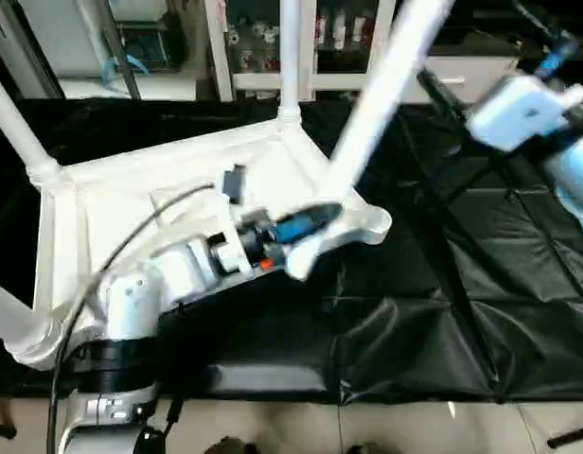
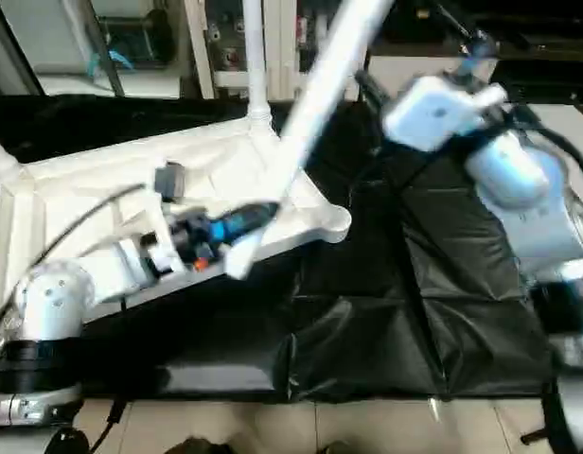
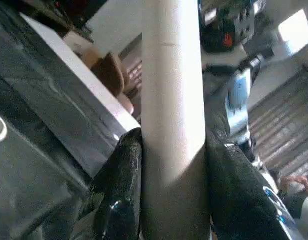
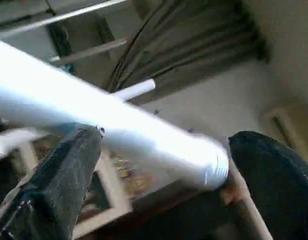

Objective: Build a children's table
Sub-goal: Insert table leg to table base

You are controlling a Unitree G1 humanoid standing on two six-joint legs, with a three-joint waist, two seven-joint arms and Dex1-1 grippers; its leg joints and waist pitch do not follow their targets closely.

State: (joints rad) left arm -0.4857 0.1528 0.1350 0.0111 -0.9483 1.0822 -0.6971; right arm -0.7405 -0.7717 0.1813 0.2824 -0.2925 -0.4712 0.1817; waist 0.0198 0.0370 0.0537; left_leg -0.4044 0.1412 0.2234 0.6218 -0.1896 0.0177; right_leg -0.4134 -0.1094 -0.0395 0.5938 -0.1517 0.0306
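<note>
Left claw (image 1: 306, 248) clamps our fourth leg (image 1: 381, 90) low centre; right claw (image 4: 159, 165) gapes; next it closes on the leg's upper end.

Held leg (image 1: 386, 76) runs off the top edge, upper end unseen; lower end blurred near the tabletop (image 1: 178, 189) corner, so seated or not can't tell. Left gripper (image 1: 306, 227) blurred, partly behind the leg. Far-left leg (image 1: 17, 123) cut by the left edge. Right arm (image 2: 500, 170) blurred, cut at the right edge.
</note>
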